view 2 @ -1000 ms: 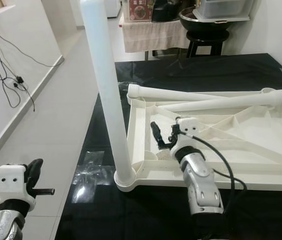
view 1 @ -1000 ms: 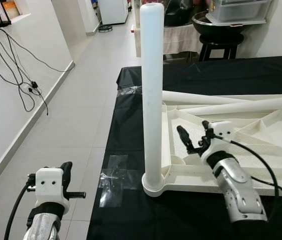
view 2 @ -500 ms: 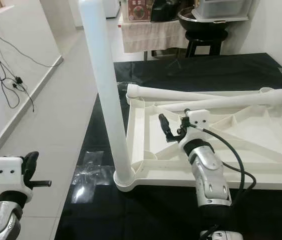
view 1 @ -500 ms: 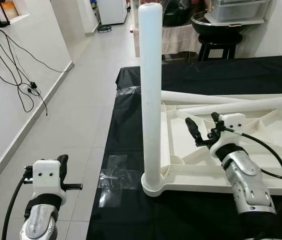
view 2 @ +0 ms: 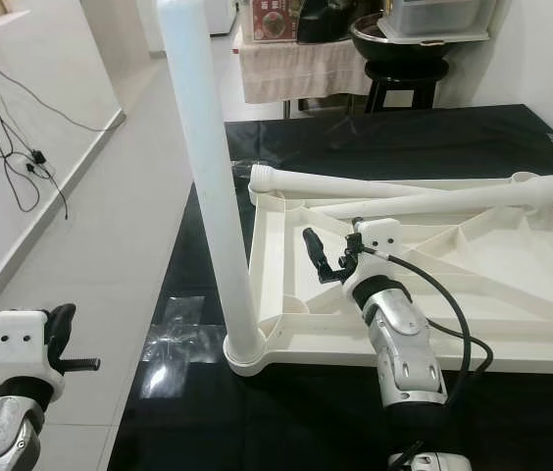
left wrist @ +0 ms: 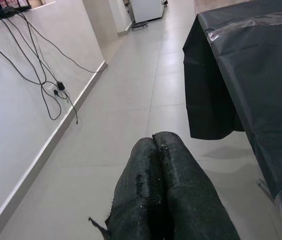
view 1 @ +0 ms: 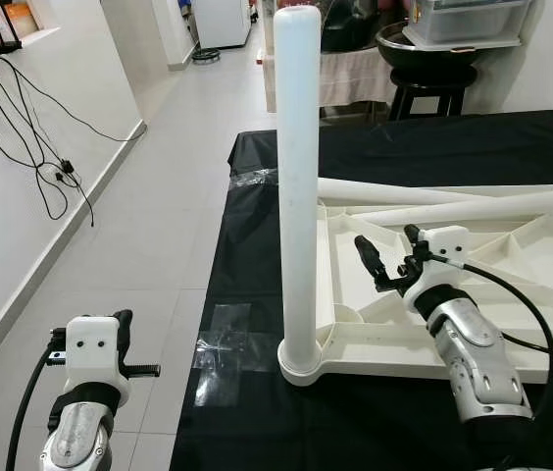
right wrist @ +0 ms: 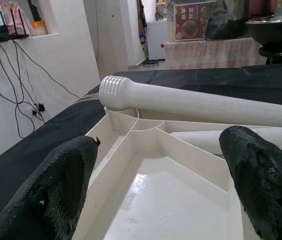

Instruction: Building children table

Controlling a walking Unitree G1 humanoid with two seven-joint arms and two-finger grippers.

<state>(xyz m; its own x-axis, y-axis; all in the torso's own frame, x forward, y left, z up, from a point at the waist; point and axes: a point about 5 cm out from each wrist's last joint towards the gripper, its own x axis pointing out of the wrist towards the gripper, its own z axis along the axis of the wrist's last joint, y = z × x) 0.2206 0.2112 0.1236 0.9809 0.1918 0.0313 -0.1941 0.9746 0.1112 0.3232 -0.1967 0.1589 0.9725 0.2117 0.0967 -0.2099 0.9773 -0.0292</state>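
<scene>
The left gripper (left wrist: 163,192) hangs idle at about 7 o'clock in the head views, well above the tiled floor (view 1: 149,255) beside the black-covered work surface (view 1: 257,412), its two fingers pressed together on nothing.

Toward the middle, one white leg (view 1: 298,186) stands upright in the near-left corner socket of the upturned table top (view 1: 541,368), which lies underside up on the black cover.

At 4 o'clock the right gripper (view 2: 330,257) hovers just above the ribbed underside, fingers spread wide and holding nothing. It points toward 11 o'clock, at the threaded end of a loose leg (right wrist: 191,102) lying across the far rim; a second loose leg (view 2: 443,201) lies just beside it.

The step in hand looks like fetching the next leg. The next move likely calls for reaching farther toward 12 o'clock, closing around the leg near its threaded end, then lifting it clear of the rim.
</scene>
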